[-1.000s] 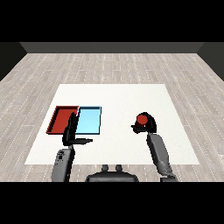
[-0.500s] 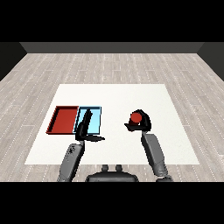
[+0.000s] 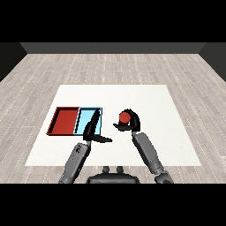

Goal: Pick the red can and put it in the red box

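The red can [image 3: 124,118] is held above the white table [image 3: 145,99], right of the trays, with my right hand [image 3: 130,122] curled round it. The red tray [image 3: 64,121] lies at the table's left and holds nothing. My left hand [image 3: 92,129] is open, its fingers straight, and hangs over the near right part of the light blue tray [image 3: 85,118], with its thumb pointing right toward the can.
The light blue tray touches the red tray's right side and lies between the can and the red tray. Grey plank floor surrounds the table.
My right hand has carried the can leftward toward the trays. My left hand has moved right, from over the red tray's edge to the blue tray's near right corner.
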Robot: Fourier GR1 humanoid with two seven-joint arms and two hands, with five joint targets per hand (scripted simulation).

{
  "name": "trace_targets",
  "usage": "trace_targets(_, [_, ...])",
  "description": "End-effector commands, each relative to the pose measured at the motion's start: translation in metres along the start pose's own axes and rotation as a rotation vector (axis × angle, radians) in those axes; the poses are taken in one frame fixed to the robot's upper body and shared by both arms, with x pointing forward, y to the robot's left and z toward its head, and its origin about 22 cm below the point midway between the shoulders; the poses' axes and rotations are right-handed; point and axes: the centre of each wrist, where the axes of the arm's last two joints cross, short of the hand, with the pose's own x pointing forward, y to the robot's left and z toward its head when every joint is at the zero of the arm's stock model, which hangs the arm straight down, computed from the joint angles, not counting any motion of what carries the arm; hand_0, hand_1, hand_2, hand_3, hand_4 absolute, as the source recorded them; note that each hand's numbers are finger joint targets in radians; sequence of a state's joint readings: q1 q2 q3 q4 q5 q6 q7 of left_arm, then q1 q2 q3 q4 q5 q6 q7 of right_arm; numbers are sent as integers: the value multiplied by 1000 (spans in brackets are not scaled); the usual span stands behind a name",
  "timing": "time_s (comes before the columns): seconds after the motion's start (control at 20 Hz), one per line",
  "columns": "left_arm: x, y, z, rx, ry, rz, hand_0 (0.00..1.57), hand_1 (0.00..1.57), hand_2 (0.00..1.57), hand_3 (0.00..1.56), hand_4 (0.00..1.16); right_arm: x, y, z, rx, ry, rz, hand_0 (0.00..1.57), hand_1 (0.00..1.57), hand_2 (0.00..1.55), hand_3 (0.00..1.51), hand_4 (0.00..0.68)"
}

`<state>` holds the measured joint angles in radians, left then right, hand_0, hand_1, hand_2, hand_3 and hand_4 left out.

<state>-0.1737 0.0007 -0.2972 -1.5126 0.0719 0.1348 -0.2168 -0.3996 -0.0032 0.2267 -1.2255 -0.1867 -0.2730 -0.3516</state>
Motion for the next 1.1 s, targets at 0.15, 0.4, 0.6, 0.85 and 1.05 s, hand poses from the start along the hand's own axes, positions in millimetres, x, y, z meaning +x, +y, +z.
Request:
trace_targets(0.15, [9, -24, 0, -34, 15, 9, 0, 0, 0, 0, 0, 22, 36, -7, 53, -47, -27, 1382, 1382, 1398, 1391, 629])
trace_targets(0.4, [-16, -37, -10, -35, 12, -16, 0, 0, 0, 0, 0, 22, 26, -11, 76, -54, -49, 1392, 1392, 1409, 1400, 615])
trace_targets(0.6, [-15, -52, -24, -41, 38, -27, 0, 0, 0, 0, 0, 18, 53, -8, 87, -41, -45, 1410, 1410, 1432, 1406, 613])
trace_targets(0.85, [-29, -47, -29, -44, 68, -43, 0, 0, 0, 0, 0, 35, 71, 20, 129, -71, -87, 1431, 1431, 1435, 1401, 615])
trace_targets(1.05, [-21, -47, -11, -58, 69, -35, 0, 0, 0, 0, 0, 39, 60, -9, 125, -64, -54, 1447, 1447, 1433, 1393, 615])
